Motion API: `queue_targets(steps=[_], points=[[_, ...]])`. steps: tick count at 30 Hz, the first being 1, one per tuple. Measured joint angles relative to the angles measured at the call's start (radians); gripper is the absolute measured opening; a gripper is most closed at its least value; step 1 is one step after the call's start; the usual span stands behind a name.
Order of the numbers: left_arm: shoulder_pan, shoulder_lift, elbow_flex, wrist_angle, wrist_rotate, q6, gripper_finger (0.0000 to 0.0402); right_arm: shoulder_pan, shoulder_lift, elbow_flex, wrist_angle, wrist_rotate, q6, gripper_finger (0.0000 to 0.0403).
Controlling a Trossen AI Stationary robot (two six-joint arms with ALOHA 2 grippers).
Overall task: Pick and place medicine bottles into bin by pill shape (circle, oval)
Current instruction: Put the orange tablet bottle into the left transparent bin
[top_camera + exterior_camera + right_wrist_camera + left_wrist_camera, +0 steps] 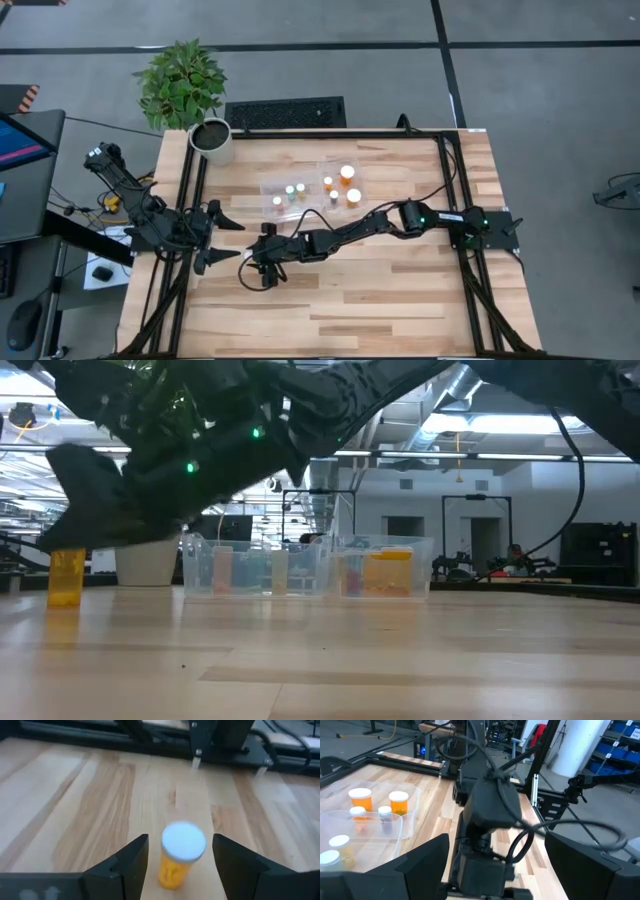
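Observation:
One small orange bottle with a white cap (183, 851) stands upright on the table; it also shows in the low view (65, 576). My right gripper (180, 840) is open, with one finger on each side of the bottle and a gap to each. In the high view the bottle's white cap shows at my right gripper's fingertips. Two clear bins sit at the far middle, and both hold several bottles. My left gripper (222, 240) is open and empty at the table's left, facing my right gripper.
A white plant pot (212, 140) stands at the far left corner. A black frame rail (190, 190) runs along the table's edges. Bare wood lies toward the near edge (330, 320). The bins also show in the left wrist view (407, 820).

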Motion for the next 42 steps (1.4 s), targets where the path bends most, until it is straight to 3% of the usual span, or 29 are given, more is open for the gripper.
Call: queue_targets(steps=[10,23,31,42], points=[[0.0,0.0,0.0,0.002,0.0,0.0,0.0322,0.0,0.003,-0.001,0.007,0.0,0.0,0.0214],[0.0,-0.001,0.0,0.004,-0.024,0.0,0.0322,0.0,0.002,-0.001,0.009,0.0,0.001,0.0092],[0.0,-0.001,0.0,0.004,-0.029,0.0,0.0322,0.004,-0.062,-0.001,-0.049,0.0,0.011,0.0118],[0.0,-0.001,0.0,0.01,-0.03,0.003,0.0322,0.016,-0.263,0.0,-0.396,-0.002,-0.008,0.0115]])
